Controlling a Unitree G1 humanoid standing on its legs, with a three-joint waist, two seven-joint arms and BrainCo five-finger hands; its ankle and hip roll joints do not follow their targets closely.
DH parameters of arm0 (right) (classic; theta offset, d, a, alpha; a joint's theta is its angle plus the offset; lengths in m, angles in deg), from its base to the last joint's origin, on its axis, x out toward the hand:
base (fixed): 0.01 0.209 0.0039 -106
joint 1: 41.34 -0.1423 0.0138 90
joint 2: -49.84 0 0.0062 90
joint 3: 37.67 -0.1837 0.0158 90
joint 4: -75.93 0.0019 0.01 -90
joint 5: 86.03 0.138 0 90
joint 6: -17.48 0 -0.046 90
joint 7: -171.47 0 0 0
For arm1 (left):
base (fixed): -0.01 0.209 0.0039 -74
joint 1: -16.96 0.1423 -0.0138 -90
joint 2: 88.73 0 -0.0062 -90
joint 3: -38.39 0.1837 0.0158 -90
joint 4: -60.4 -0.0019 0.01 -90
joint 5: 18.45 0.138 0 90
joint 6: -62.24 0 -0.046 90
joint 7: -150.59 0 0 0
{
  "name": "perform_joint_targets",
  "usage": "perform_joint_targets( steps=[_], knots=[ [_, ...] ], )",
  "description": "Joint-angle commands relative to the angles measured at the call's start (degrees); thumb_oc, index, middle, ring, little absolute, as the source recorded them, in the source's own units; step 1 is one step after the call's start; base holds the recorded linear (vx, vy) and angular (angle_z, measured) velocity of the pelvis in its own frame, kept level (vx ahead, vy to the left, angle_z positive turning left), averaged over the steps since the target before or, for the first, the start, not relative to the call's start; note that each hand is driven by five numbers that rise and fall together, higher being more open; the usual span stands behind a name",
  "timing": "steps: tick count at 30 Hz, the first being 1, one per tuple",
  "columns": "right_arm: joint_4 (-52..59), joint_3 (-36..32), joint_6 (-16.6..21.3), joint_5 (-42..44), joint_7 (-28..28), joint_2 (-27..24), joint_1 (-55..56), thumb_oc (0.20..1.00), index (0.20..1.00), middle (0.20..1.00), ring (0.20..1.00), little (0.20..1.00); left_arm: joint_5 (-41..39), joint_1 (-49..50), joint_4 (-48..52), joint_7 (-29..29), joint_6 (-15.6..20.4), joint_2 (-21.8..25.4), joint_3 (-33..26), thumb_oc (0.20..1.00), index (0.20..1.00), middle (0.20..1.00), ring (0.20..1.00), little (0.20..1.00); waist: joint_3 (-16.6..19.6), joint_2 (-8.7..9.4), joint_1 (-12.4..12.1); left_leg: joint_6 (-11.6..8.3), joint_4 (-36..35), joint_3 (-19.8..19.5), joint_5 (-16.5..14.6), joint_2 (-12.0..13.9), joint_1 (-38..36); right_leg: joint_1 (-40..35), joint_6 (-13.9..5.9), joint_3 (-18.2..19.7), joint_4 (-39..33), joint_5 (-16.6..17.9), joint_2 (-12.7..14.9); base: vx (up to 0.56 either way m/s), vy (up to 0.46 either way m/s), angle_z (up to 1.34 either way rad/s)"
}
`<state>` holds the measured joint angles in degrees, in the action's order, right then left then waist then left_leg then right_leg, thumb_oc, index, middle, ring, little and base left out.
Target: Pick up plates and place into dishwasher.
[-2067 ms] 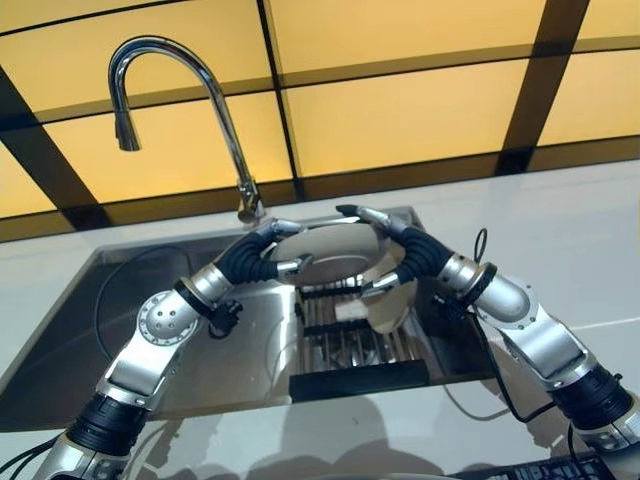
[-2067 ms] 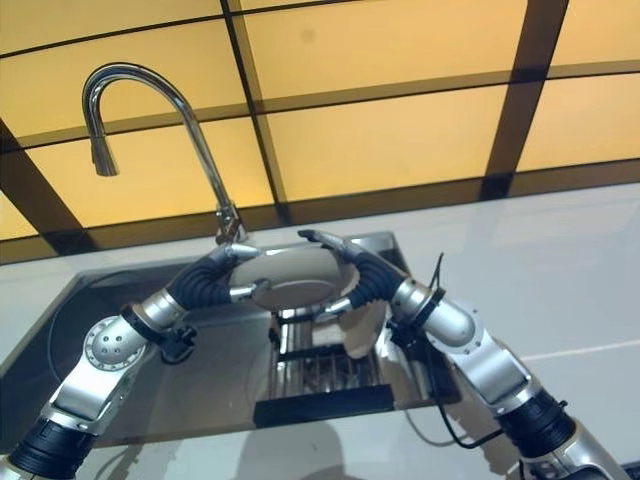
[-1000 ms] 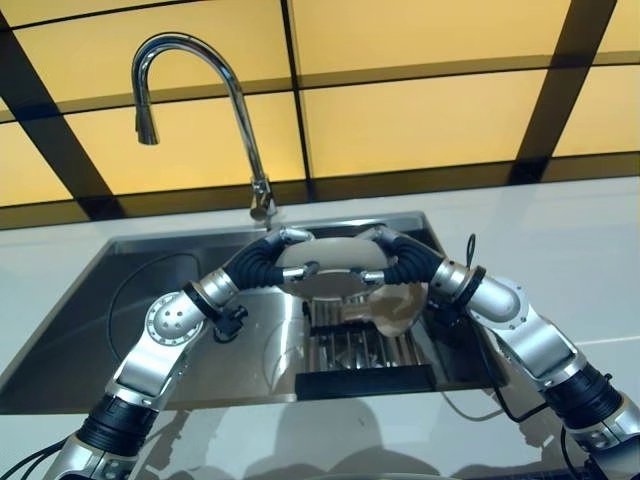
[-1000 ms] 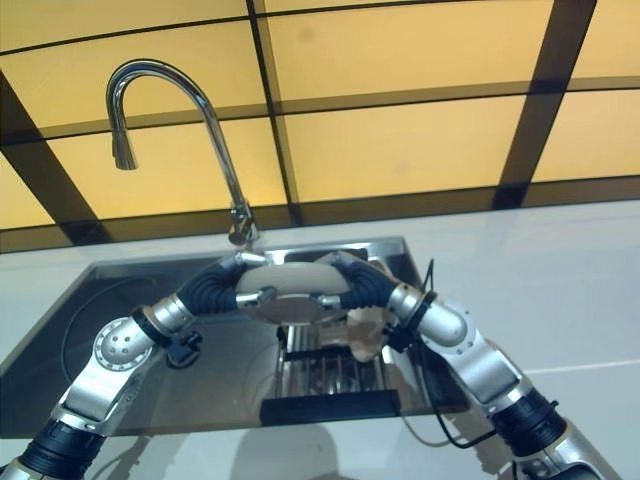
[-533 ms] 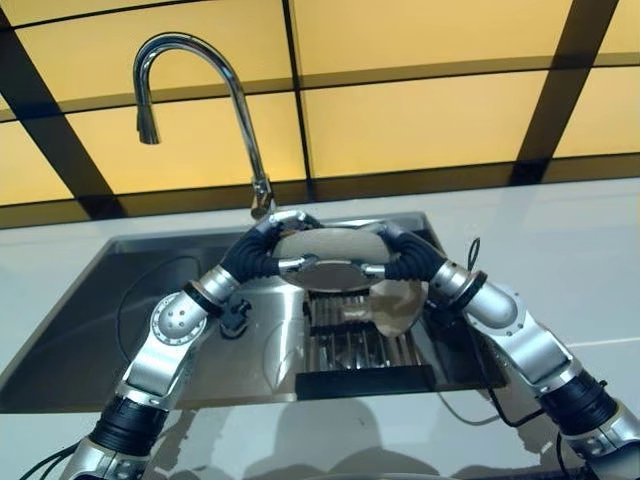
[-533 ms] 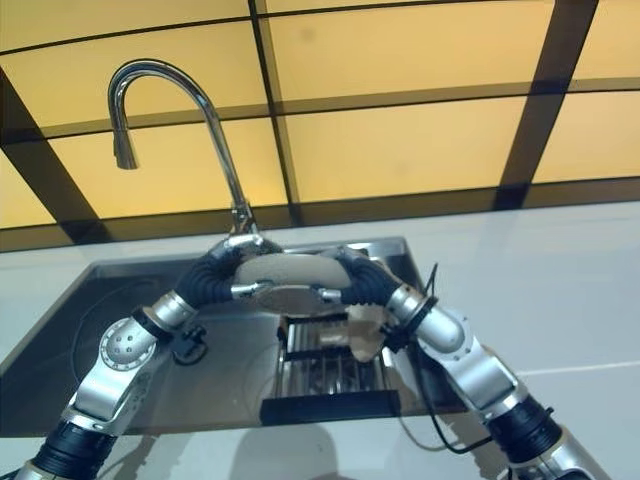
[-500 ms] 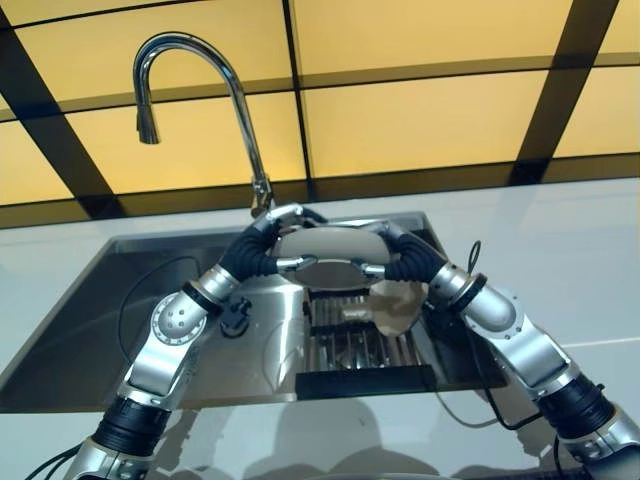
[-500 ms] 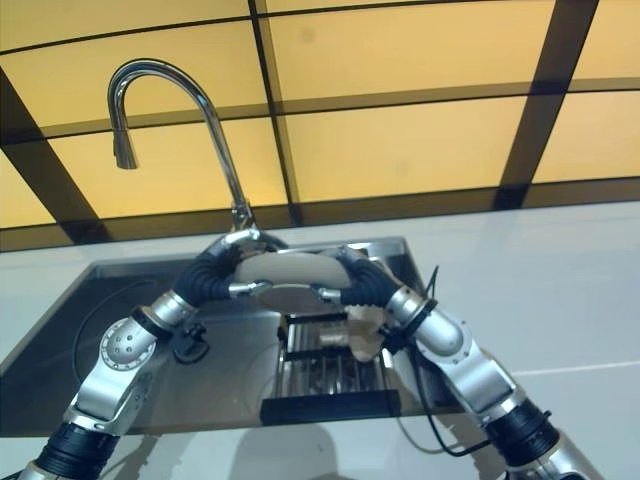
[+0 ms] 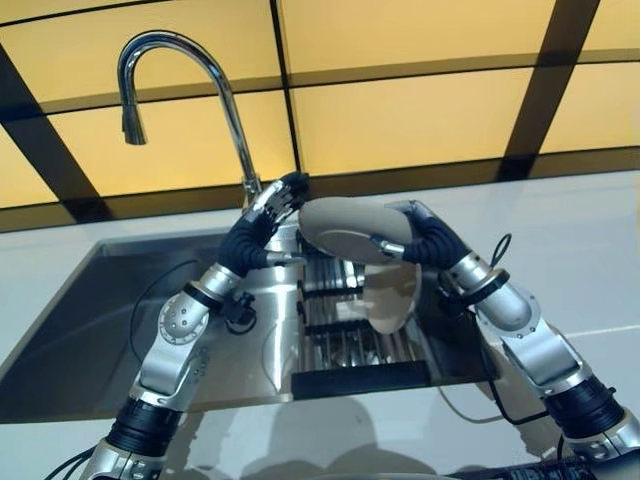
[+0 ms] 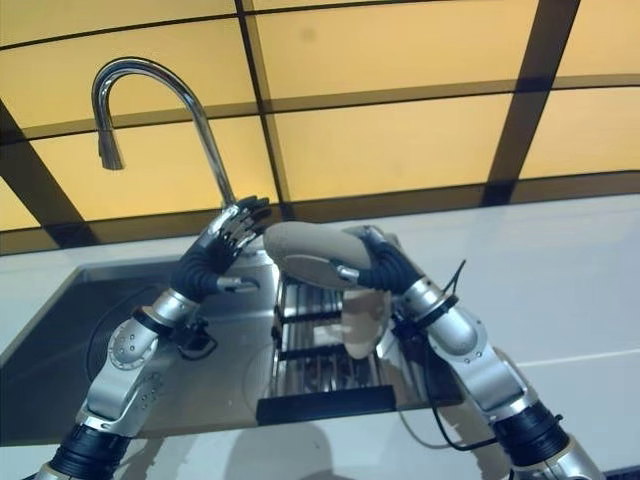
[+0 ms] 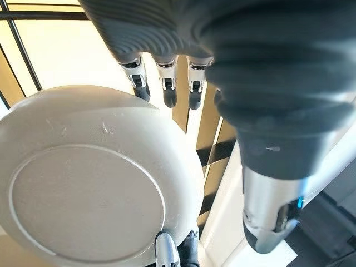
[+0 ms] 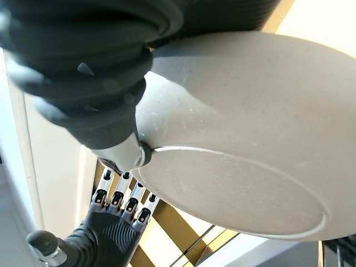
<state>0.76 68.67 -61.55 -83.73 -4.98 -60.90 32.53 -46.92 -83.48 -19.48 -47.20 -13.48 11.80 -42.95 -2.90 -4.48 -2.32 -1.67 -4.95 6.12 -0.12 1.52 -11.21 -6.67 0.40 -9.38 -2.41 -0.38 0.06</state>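
A beige plate [image 9: 343,229] hangs tilted above the sink, its underside toward me. My right hand [image 9: 418,241] is shut on its right rim, the thumb [image 12: 125,155] pressed on the underside. My left hand [image 9: 268,214] is open just left of the plate with straight fingers [image 11: 166,84] and a small gap to the rim. The same plate [image 11: 94,183] shows in the left wrist view. A second beige plate [image 9: 389,301] stands on edge in a metal dish rack [image 9: 352,345] below the held one.
The rack sits in the right part of a steel sink [image 9: 100,320]. A tall curved tap [image 9: 232,120] rises just behind my left hand. White counter [image 9: 585,240] runs to the right and along the front. Behind is a yellow wall with dark bars.
My left hand has let go of the plate and opened, rising a little. The plate now hangs from my right hand alone, more tilted.
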Motion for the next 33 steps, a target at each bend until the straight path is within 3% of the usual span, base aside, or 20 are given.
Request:
perform_joint_targets(
  steps=[1,10,15,24,33],
  knots=[
    [1.6,-8.0,4.0,0.4,-8.8,2.3,-6.5,0.2,0.2,0.2,0.2,0.2,-3.1,-1.3,-1.7,0.3,1.4,0.6,-0.1,1.0,1.0,1.0,1.0,1.0,2.8,4.55,0.5,1.58,1.3,-0.4,-6.2,-2.7,1.6,-0.7,-6.16,1.3,-2.6,-1.4,3.8,-0.05,-0.001,-0.07],
    [3.3,-16.1,8.2,-2.1,-22.8,1.8,-5.8,0.2,0.2,0.2,0.2,0.2,-4.6,-0.3,-1.9,-0.5,1.7,0.3,-1.3,1.0,1.0,1.0,1.0,1.0,2.8,4.24,2.3,1.91,1.4,1.1,-7.0,-2.7,1.3,0.3,-6.33,3.3,-2.6,-0.9,3.5,-0.04,-0.005,-0.09],
    [4.8,-21.4,9.6,-4.7,-27.7,0.7,-1.9,0.2,0.2,0.2,0.2,0.2,-6.0,0.4,-1.3,-0.8,0.5,1.2,-3.5,1.0,1.0,1.0,1.0,1.0,3.2,3.76,4.1,2.22,1.1,2.2,-7.2,-2.9,1.4,1.5,-6.72,5.6,-2.6,-0.5,3.2,-0.03,-0.023,-0.19],
    [5.5,-28.4,7.3,-6.6,-31.0,-1.1,5.7,0.2,0.2,0.2,0.2,0.2,-9.3,-0.7,-2.1,-2.6,-1.7,2.5,-6.9,1.0,1.0,1.0,1.0,1.0,3.2,3.0,9.0,3.4,1.9,6.7,-8.8,-3.1,1.1,4.2,-7.41,9.4,-0.5,-0.5,3.0,-0.01,-0.032,-0.32],
    [4.2,-33.7,6.9,-4.0,-29.7,-2.5,12.3,0.2,0.2,0.2,0.2,0.2,-8.1,-1.3,-3.3,-2.3,-2.0,2.0,-7.9,1.0,1.0,1.0,1.0,1.0,2.9,3.0,14.5,5.01,9.9,12.7,-14.3,-2.6,1.0,6.6,-6.65,15.5,2.2,-0.9,0.8,0.02,-0.089,-0.4]
  ],
)
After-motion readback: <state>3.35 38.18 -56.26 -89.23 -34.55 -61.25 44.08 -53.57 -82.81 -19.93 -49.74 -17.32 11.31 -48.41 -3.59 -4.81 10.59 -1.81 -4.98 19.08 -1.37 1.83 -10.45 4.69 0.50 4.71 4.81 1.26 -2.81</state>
